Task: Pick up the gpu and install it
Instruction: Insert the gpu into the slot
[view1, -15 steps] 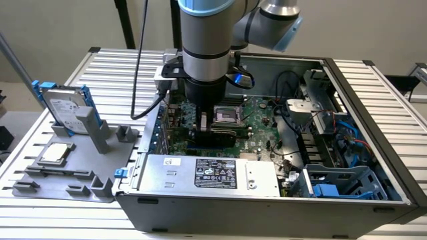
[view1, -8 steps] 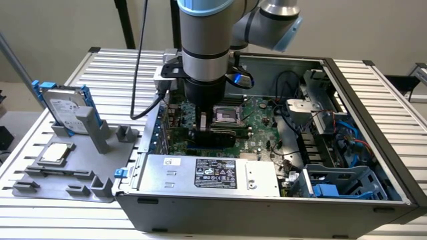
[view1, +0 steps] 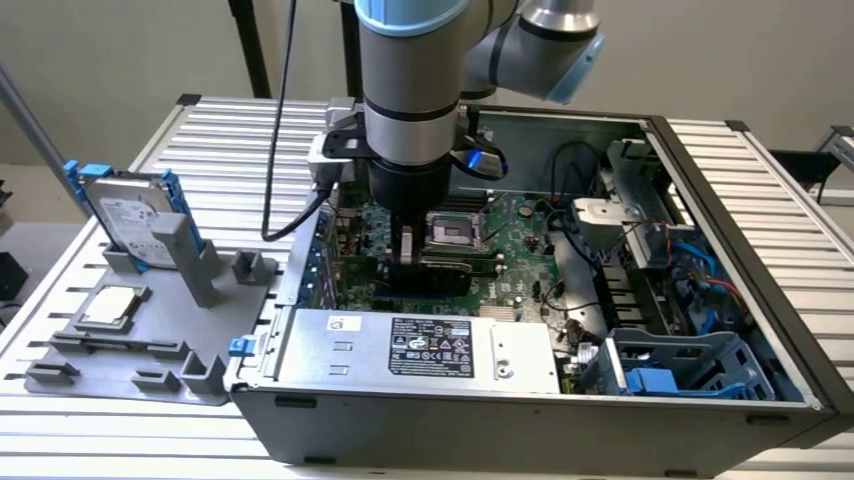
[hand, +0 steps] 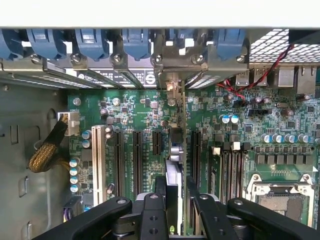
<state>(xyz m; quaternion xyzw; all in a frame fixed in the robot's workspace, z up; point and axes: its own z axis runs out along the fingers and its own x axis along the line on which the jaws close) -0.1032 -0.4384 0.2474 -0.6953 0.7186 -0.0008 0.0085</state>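
The end effector (hand: 172, 210) pinches the gpu (hand: 176, 150) edge-on between partly closed fingers, at mid-frame above the motherboard (hand: 240, 125) slots. Misaligned with the slot (hand: 195, 150), it could jam or bend; its bracket may snag the rear case frame (hand: 165, 60).

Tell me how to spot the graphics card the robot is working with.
Start at the open computer case and find the green motherboard inside. Right under the arm, the gripper holds the gpu on edge over the black slots. Unlike the hard drive and processor chip outside, it is inside the case.
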